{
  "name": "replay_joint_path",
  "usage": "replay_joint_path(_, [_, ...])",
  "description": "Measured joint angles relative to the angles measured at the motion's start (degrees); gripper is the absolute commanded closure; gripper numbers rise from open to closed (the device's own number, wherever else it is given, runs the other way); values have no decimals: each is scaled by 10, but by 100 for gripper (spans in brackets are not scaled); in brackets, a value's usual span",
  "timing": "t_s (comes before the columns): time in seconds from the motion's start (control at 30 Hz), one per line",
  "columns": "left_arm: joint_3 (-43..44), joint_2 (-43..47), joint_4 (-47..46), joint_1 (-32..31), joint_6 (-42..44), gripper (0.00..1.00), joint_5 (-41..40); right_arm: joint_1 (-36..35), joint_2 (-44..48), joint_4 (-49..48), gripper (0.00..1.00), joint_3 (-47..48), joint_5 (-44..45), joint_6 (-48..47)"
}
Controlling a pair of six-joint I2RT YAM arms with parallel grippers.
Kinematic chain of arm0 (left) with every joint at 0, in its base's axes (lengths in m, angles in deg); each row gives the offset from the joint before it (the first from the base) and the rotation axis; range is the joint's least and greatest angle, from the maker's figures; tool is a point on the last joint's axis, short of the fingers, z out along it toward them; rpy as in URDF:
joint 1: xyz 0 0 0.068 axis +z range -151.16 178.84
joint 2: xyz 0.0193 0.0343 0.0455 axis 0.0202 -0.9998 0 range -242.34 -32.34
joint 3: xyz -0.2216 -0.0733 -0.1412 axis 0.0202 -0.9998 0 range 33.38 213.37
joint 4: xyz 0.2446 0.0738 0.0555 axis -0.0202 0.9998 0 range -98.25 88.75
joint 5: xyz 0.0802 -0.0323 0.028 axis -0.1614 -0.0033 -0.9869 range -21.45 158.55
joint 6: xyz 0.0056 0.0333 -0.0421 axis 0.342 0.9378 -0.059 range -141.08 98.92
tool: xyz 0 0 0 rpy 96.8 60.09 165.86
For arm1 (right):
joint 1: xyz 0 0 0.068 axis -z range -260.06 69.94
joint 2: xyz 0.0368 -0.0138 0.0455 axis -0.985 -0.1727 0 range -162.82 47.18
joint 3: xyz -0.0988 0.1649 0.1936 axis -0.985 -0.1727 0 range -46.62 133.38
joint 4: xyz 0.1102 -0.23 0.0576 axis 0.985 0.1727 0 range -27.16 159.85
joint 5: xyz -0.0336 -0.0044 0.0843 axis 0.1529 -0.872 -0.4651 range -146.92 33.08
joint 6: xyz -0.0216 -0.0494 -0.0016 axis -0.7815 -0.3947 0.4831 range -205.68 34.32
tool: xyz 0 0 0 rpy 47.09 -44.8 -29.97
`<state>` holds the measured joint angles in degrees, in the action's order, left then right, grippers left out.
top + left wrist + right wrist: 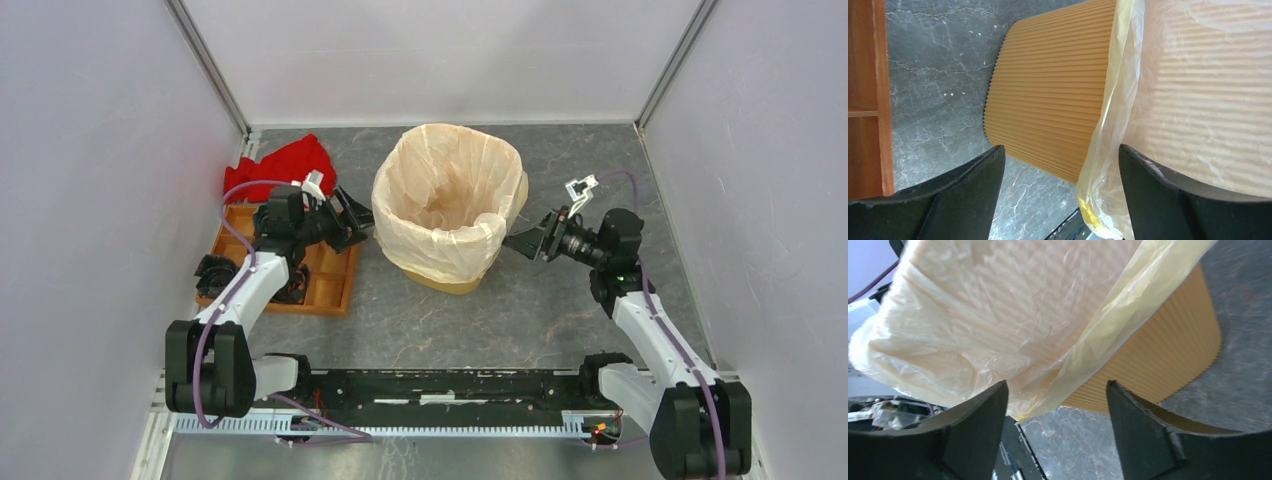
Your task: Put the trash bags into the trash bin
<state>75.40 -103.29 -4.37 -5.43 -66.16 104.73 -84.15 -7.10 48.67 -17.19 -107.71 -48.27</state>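
The yellow-orange trash bin [449,279] stands in the middle of the table. The cream-white trash bag [452,195] lines it, with its edge folded down over the rim and outer walls. My left gripper [358,218] is open and empty just left of the bin. In the left wrist view the bin wall [1053,95] and the hanging bag edge [1108,165] lie ahead of my gripper [1062,155]. My right gripper [524,243] is open and empty just right of the bin. In the right wrist view my gripper [1057,390] faces the bag [998,315] and bin wall [1168,355].
A shallow orange compartment tray [330,290] lies at the left under the left arm, also in the left wrist view [868,95]. A red cloth [285,160] lies behind it. Grey walls enclose the table on three sides.
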Motion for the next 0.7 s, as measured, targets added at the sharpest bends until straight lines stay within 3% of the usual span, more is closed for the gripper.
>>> replay_joint_path(0.27, [-28, 0, -40, -11, -20, 20, 4, -40, -28, -66, 80, -56, 18, 31])
replay_joint_path(0.4, [-42, 0, -50, -13, -29, 27, 4, -40, -39, -116, 98, -109, 12, 54])
replay_joint_path(0.63, [-61, 0, -88, -13, -56, 47, 10, -20, -64, -221, 100, -159, -23, 94])
replay_joint_path(0.67, [-69, 0, -99, -13, -61, 50, 14, -14, -79, -252, 94, -165, -31, 104])
replay_joint_path(0.7, [-75, 0, -106, -13, -68, 53, 16, -12, -93, -278, 81, -172, -34, 113])
